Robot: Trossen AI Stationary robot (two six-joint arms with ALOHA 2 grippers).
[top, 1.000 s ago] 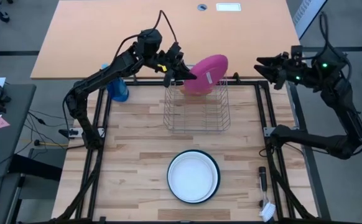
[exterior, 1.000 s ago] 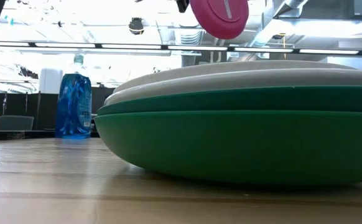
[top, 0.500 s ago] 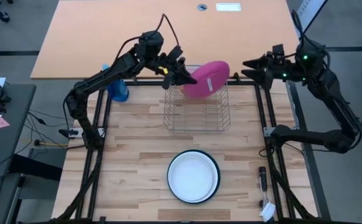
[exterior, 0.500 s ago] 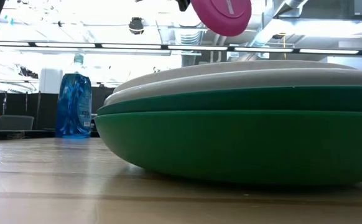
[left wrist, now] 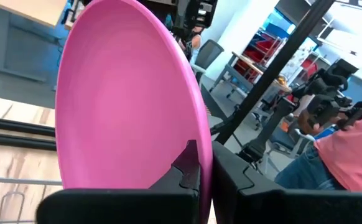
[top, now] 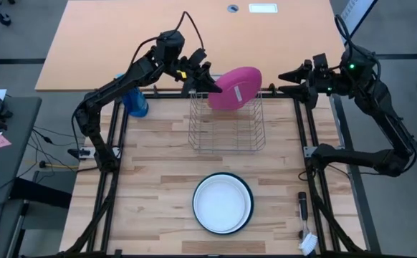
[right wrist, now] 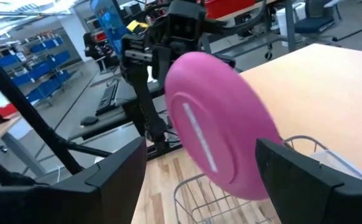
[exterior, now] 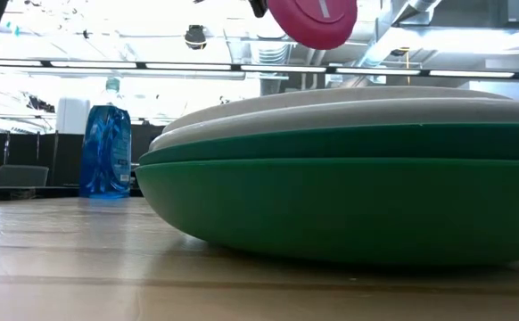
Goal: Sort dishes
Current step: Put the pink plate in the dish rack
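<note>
The left gripper (top: 210,84) clamps the rim of the magenta-pink plate (top: 235,87) and holds it in the air over the far edge of the wire dish rack (top: 226,123). In the left wrist view the two dark fingers (left wrist: 187,171) pinch the plate's edge, one on each face. The plate stands almost on edge, tilted; in the high view its long axis runs roughly left to right, rising slightly toward the right, and its underside with the foot ring faces the right arm, as the right wrist view shows. It is above the rack's wires; whether it touches them cannot be told.

The right gripper (top: 289,76) hovers just beside the rack's far right corner, pointing at the plate, its fingers (right wrist: 305,180) spread wide and holding nothing.

Near the front of the wooden table (top: 151,186) lies a stack of plates: a white plate (top: 223,203) on top, a white plate with dark rim (exterior: 242,125) beneath it, and a dark green plate (exterior: 349,205) at the bottom, all flat. A blue spray bottle (top: 137,104) stands at the table's far left, under the left arm.
</note>
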